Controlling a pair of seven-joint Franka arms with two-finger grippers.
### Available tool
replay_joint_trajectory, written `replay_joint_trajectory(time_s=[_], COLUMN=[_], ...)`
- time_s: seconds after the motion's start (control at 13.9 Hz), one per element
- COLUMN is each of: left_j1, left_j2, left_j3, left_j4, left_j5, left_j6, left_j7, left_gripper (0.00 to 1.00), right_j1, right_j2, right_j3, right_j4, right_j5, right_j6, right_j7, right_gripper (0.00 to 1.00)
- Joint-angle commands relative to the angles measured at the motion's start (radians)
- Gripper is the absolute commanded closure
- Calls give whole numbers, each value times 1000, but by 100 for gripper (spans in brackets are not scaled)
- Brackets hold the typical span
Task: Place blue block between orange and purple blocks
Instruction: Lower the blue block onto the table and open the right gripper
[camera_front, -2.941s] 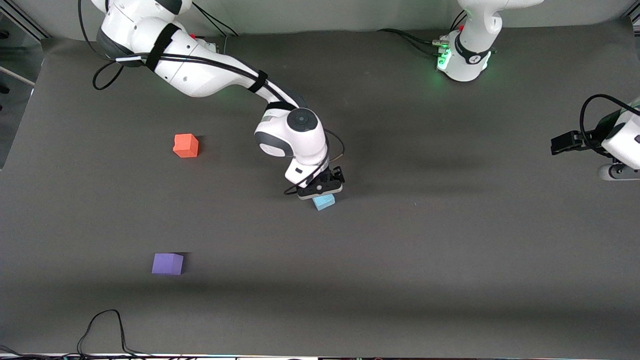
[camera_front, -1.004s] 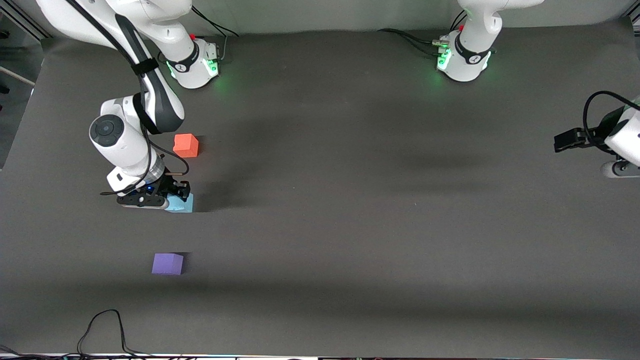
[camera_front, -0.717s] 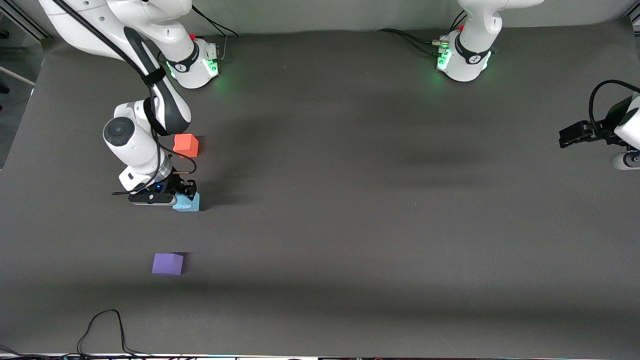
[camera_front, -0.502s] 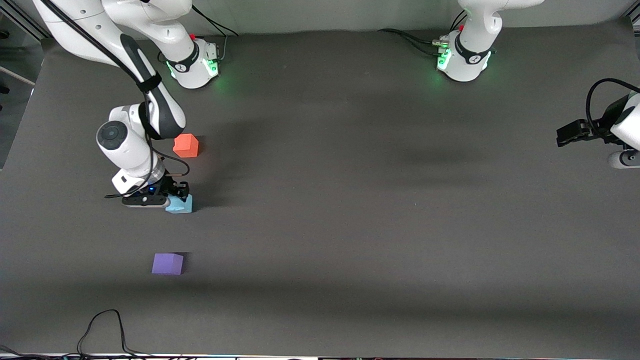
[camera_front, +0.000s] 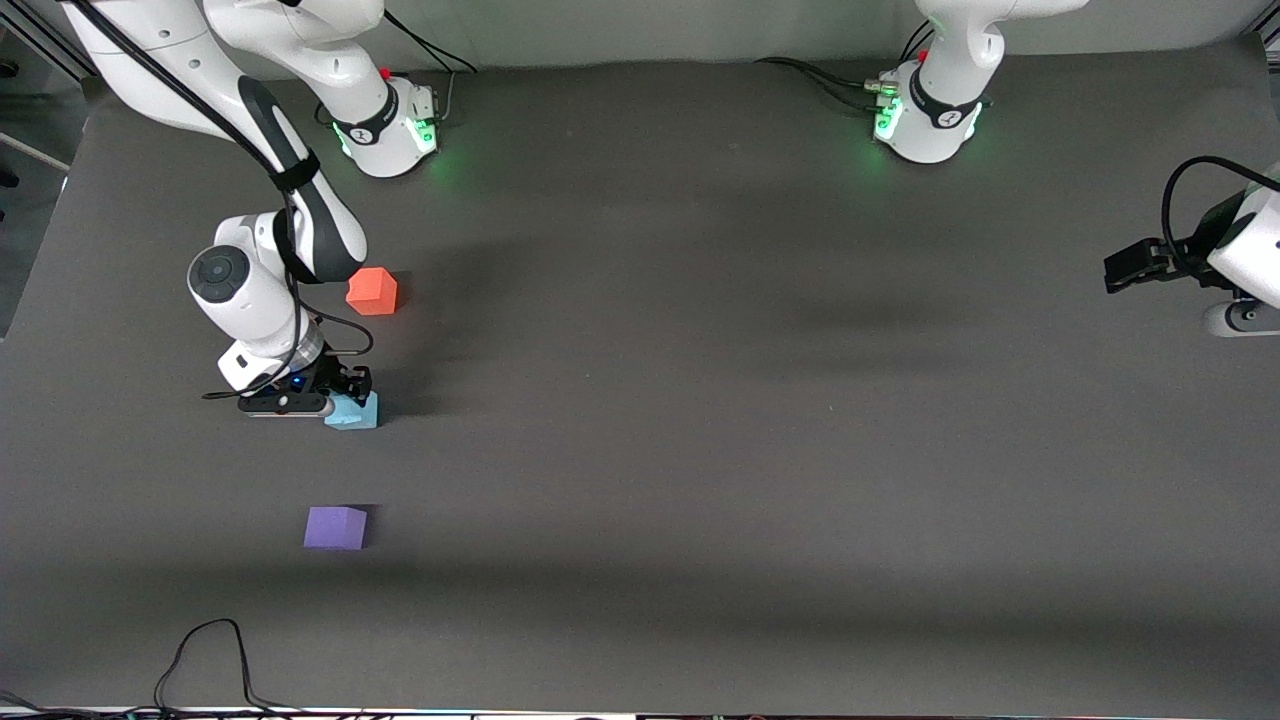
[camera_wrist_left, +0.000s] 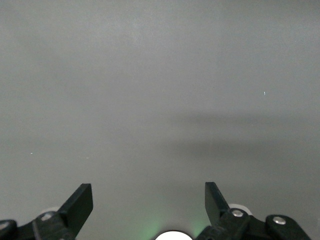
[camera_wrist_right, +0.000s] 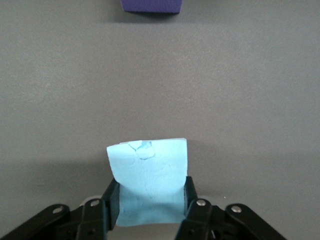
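My right gripper (camera_front: 345, 400) is shut on the pale blue block (camera_front: 352, 412), low over the mat between the orange block (camera_front: 372, 291) and the purple block (camera_front: 335, 527). In the right wrist view the blue block (camera_wrist_right: 148, 170) sits squeezed between the two fingers (camera_wrist_right: 192, 200), and the purple block's edge (camera_wrist_right: 150, 6) shows farther off. My left gripper (camera_front: 1125, 272) waits open and empty at the left arm's end of the table; its wrist view shows its gripper (camera_wrist_left: 148, 205) over bare mat.
The dark grey mat (camera_front: 700, 450) covers the table. A black cable (camera_front: 210, 650) loops at the edge nearest the front camera. The arms' bases (camera_front: 385, 130) stand along the edge farthest from it.
My right gripper carried the blue block from the middle of the table toward the right arm's end and now holds it between the orange and purple blocks. The left arm shifted slightly.
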Motion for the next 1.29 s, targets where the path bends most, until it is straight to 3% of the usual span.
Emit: replay_joint_trajectory(time_s=[0.0,0.07,0.29,0.5,0.57,0.65,1.0,1.22], left_j1=[-13,-12,-10,-12,-12,-12,-10,-10], left_j2=[-4,-4,-4,-3,-3,-3,-3,-3], left_j3=[4,4,4,4,4,4,4,4], left_j4=[9,9,9,9,9,9,9,9], left_j5=[11,11,11,11,11,11,11,11], left_j6=[-20,-20,-22,-26,-26,-26,-26,-26], left_j7=[-11,-7,-4,-4,-4,-4,-4,-3], left_gripper=[0,0,0,0,0,0,0,0], right_j1=[6,6,6,6,6,8,11,12], right_j2=[4,4,1,1,3,0,-70,-216], right_j3=[-2,-2,-2,-2,-1,-2,-1,2], right_j4=[-2,-2,0,0,0,0,6,29], right_j5=[33,33,33,33,36,50,53,55], right_j6=[23,21,20,20,20,18,-17,-202], right_j7=[-30,-27,-24,-22,-14,-11,-17,-17], right_gripper=[67,67,48,44,13,0,0,0])
